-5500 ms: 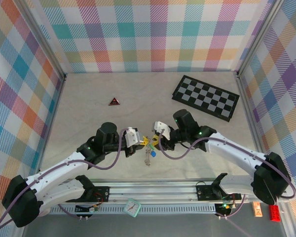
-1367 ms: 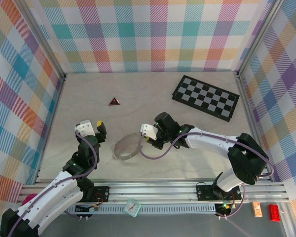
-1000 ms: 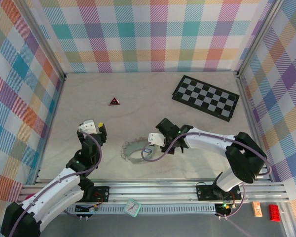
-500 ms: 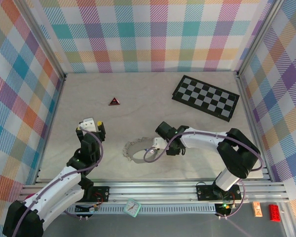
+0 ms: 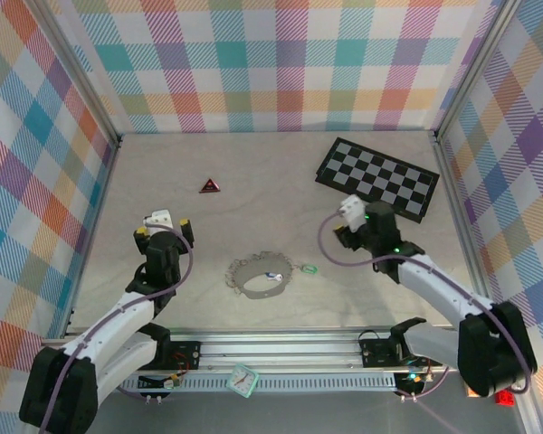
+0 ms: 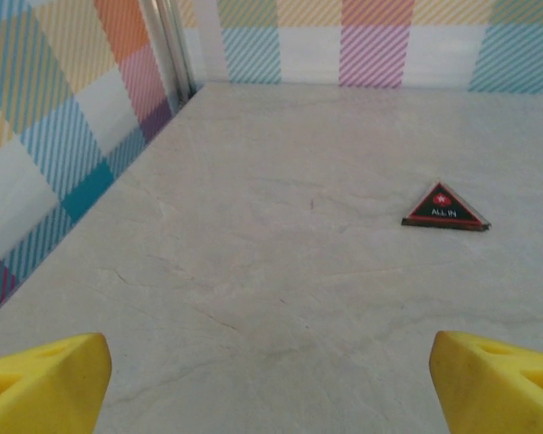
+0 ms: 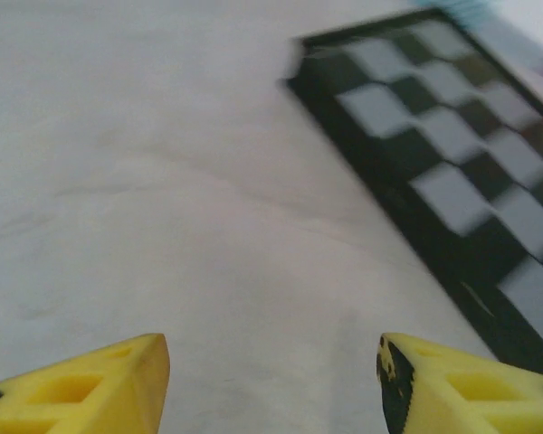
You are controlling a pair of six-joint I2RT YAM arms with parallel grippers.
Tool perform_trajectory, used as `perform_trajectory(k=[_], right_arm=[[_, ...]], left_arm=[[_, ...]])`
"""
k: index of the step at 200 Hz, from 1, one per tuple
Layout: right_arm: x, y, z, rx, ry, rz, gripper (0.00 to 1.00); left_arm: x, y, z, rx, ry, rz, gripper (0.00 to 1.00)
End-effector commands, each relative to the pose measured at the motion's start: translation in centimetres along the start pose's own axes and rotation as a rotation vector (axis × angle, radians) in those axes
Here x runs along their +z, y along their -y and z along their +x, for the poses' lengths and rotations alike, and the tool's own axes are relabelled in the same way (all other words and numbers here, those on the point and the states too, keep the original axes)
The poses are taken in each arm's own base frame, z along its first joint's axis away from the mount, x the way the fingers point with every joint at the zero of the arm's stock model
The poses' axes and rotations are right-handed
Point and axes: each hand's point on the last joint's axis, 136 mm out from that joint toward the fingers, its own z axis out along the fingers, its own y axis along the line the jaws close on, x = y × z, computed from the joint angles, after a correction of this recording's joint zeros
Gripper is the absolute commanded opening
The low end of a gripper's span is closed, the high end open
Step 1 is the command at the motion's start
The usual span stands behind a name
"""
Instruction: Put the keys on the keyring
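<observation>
The keyring (image 5: pixel 254 291), a broad grey loop, lies flat on the table at centre front. A silver and blue key lies inside the loop, and a small green tag (image 5: pixel 309 268) lies just to its right. Neither gripper touches it. My left gripper (image 5: pixel 161 227) hovers to the left of the loop, and its yellow fingertips (image 6: pixel 45 375) stand wide apart over bare table, so it is open. My right gripper (image 5: pixel 347 224) is up and right of the loop, near the board. It is open too, with nothing between its yellow fingertips (image 7: pixel 90 384).
A chequered board (image 5: pixel 377 178) lies at the back right, and it shows blurred ahead of the right gripper as the board (image 7: pixel 452 154). A small red-and-black triangle (image 5: pixel 209 186) lies at the back left, and the same triangle (image 6: pixel 444 207) is ahead of the left gripper. Plaid walls enclose the table.
My right gripper has opened, let go of the keyring and swung up and right toward the board. The loop now lies free. My left gripper has opened wider.
</observation>
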Motion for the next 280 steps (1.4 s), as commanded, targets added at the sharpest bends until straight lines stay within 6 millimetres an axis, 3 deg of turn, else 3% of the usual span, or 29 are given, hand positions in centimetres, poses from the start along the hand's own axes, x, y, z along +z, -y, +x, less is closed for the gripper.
perform_trajectory(k=[1, 12, 31, 79, 93, 101, 143, 164, 194, 280], right_arm=[[0.1, 4.6, -1.3, 0.198, 0.208, 0.159, 0.63], [0.4, 6.0, -0.1, 0.225, 0.221, 0.210, 0.64], [1.1, 7.1, 0.1, 0.273, 0.287, 0.217, 0.65], [3.6, 6.6, 2.4, 0.275, 0.310, 0.187, 0.73], [3.9, 6.8, 2.5, 0.279, 0.287, 0.188, 0.83], [4.1, 6.8, 2.5, 0.318, 0.272, 0.164, 1.00], [4.6, 7.4, 2.6, 0.339, 0.251, 0.172, 0.99], [4.7, 7.5, 2.7, 0.346, 0.242, 0.170, 0.99], [5.1, 7.9, 2.8, 0.367, 0.220, 0.162, 0.99], [5.4, 8.4, 2.9, 0.392, 0.195, 0.159, 0.99]], left_arm=[[0.9, 1.2, -1.4, -0.013, 0.051, 0.061, 0.96], [1.4, 1.3, -1.3, -0.005, 0.057, 0.060, 1.00], [2.4, 1.7, -0.8, 0.006, 0.052, 0.070, 1.00], [4.5, 2.9, 0.6, 0.000, 0.067, 0.117, 1.00], [4.9, 3.1, 0.4, 0.006, 0.087, 0.127, 1.00], [5.2, 3.2, 0.3, 0.005, 0.094, 0.135, 1.00], [7.0, 4.9, 3.2, 0.027, 0.068, 0.214, 1.00], [7.0, 4.9, 3.0, 0.022, 0.063, 0.216, 1.00], [9.6, 3.0, 3.1, -0.042, -0.044, 0.112, 1.00], [9.9, 3.1, 3.3, -0.049, -0.064, 0.130, 1.00]])
